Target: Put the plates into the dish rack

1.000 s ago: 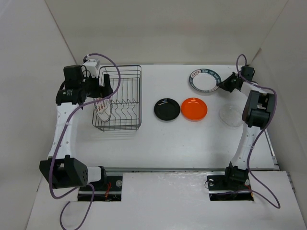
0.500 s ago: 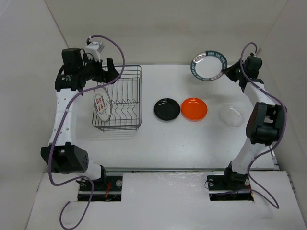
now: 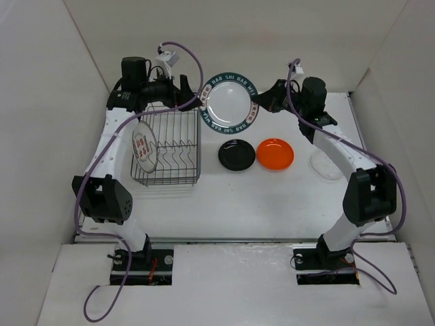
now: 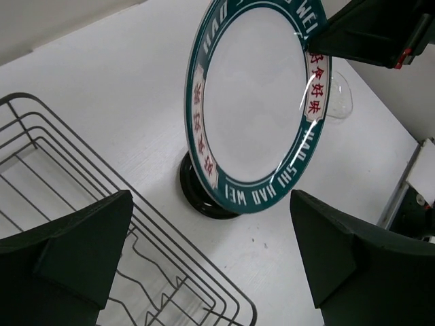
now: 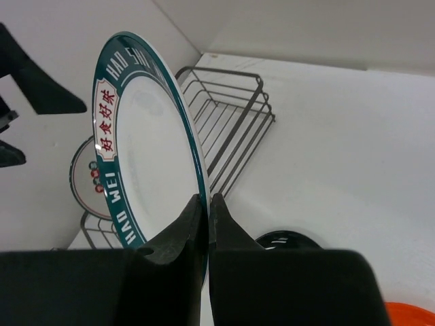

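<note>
Words on the green-rimmed plate [image 4: 251, 102]

White letters run round its dark green rim. In the left wrist view they say HAO WEI, more than once. In the right wrist view HAO is at the top and WEI is lower down. Small white patches on the rim hold red Chinese signs, 好食好味. From above, SHI can also be made out on the rim. The white plate [image 3: 143, 148] standing in the dish rack [image 3: 166, 182] has red marks, too small to read.
</note>
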`<action>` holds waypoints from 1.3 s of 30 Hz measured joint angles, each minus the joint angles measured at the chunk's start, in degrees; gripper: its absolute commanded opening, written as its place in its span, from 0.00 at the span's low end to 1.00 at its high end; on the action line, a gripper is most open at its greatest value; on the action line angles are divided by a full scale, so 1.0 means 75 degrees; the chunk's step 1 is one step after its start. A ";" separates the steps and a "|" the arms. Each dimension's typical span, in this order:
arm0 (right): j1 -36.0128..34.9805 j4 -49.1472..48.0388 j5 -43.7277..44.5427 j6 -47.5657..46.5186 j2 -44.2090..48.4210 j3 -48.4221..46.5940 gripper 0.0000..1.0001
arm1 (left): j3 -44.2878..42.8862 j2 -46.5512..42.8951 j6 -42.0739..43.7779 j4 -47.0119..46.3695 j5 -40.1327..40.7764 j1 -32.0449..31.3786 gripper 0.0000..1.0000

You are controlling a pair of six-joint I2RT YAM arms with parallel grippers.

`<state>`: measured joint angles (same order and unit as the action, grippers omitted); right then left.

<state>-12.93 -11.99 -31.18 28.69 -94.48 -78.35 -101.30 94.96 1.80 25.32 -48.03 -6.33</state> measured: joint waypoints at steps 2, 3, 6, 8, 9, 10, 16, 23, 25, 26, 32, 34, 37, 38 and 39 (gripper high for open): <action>-0.0111 -0.0020 -0.0239 -0.0003 -0.0003 0.0099 0.00 | 0.0000 0.0146 -0.0035 -0.0009 -0.0003 -0.0125 0.97; -0.0157 -0.0038 -0.0315 0.0003 -0.0009 0.0099 0.00 | 0.0000 0.0216 -0.0047 -0.0009 -0.0006 -0.0157 0.95; -0.0321 -0.0219 -0.0478 0.0012 -0.0009 0.0099 0.00 | 0.0000 0.0321 -0.0064 -0.0006 -0.0041 -0.0157 0.87; -0.0434 -0.0361 -0.0562 0.0067 -0.0009 0.0096 0.00 | 0.0000 0.0358 -0.0087 -0.0003 -0.0111 -0.0157 0.81; -0.0501 -0.0455 -0.0618 0.0114 -0.0009 0.0096 0.00 | 0.0000 0.0361 -0.0090 -0.0003 -0.0119 -0.0157 0.79; -0.0530 -0.0507 -0.0653 0.0157 -0.0009 0.0096 0.00 | 0.0000 0.0370 -0.0099 -0.0003 -0.0140 -0.0160 0.79; -0.0641 -0.1090 -0.0921 0.0574 -0.0114 0.0096 0.00 | 0.0006 0.0376 -0.0134 0.0044 -0.0254 -0.0259 0.06; -0.0839 -0.1224 -0.0749 0.0761 -0.0286 0.0058 1.00 | 0.0163 0.0286 -0.0184 0.0122 0.0087 -0.0262 0.00; -0.0935 -0.0953 -0.0472 0.0717 -0.0286 -0.0096 1.00 | 0.0399 0.0064 -0.0119 0.0271 0.0702 -0.0280 0.00; -0.1000 -0.0711 -0.0184 0.0621 -0.0286 -0.0210 1.00 | 0.0527 -0.0125 -0.0093 0.0356 0.1142 -0.0303 0.00; -0.1402 0.1478 0.2122 -0.0079 -0.0280 -0.1122 1.00 | 0.1422 -0.2072 -0.0047 0.0968 0.4546 -0.0458 0.00; -0.1542 0.2057 0.2824 -0.0187 -0.0277 -0.1294 1.00 | 0.1501 -0.2649 -0.0076 0.1195 0.5683 -0.0487 0.00; -0.1714 0.2769 0.3614 -0.0318 -0.0271 -0.1332 1.00 | 0.1571 -0.3115 -0.0216 0.1466 0.6927 -0.0495 0.00; -0.1746 0.2967 0.3803 -0.0347 -0.0271 -0.1323 1.00 | 0.1661 -0.3188 -0.0265 0.1530 0.7300 -0.0498 0.00; -0.1778 0.3127 0.3952 -0.0379 -0.0262 -0.1303 1.00 | 0.1813 -0.3241 -0.0326 0.1571 0.7653 -0.0498 0.00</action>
<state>-26.26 11.46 -1.54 25.85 -96.44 -88.12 -87.70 70.65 -0.64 37.10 9.37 -10.07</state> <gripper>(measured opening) 0.999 0.062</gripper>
